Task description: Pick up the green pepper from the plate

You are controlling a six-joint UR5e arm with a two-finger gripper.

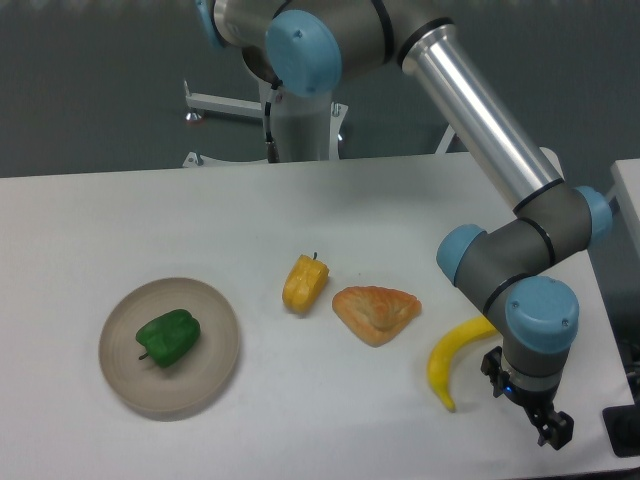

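The green pepper point(168, 337) lies on its side in the middle of the round beige-grey plate point(213, 370) at the left of the table. My gripper point(553, 430) hangs far off at the table's front right corner, pointing down. Its dark fingers are small in view but they are open. Nothing appears to be held.
A yellow pepper point(304, 283) lies near the table's middle, with an orange triangular pastry point(376, 313) to its right. A banana point(452, 360) curves just left of my gripper. My arm's forearm point(480, 110) slants across the upper right.
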